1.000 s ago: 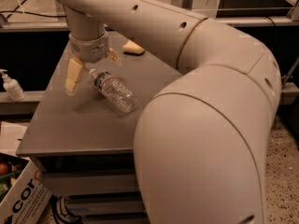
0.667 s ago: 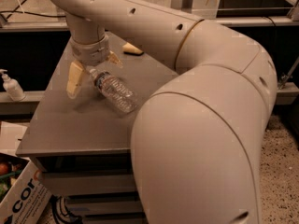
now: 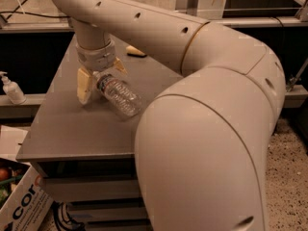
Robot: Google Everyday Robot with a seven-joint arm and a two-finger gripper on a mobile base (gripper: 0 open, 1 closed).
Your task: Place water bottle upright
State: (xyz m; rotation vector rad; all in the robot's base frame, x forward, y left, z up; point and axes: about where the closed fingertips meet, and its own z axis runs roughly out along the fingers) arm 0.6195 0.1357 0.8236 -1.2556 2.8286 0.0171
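The end effector (image 3: 102,83) stands apart, seemingly astride the neck of the water bottle (image 3: 120,97). It looks light, slick and crushable, so grip near the cap.

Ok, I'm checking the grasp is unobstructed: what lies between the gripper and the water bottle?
Nothing, in the camera view: the open gripper straddles the cap end of the water bottle, which lies on the table.

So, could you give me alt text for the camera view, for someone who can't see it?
A robot's tool hangs open over the cap end of a water bottle lying on its side on a grey table, straddling its neck. The cream arm fills the right of the view.
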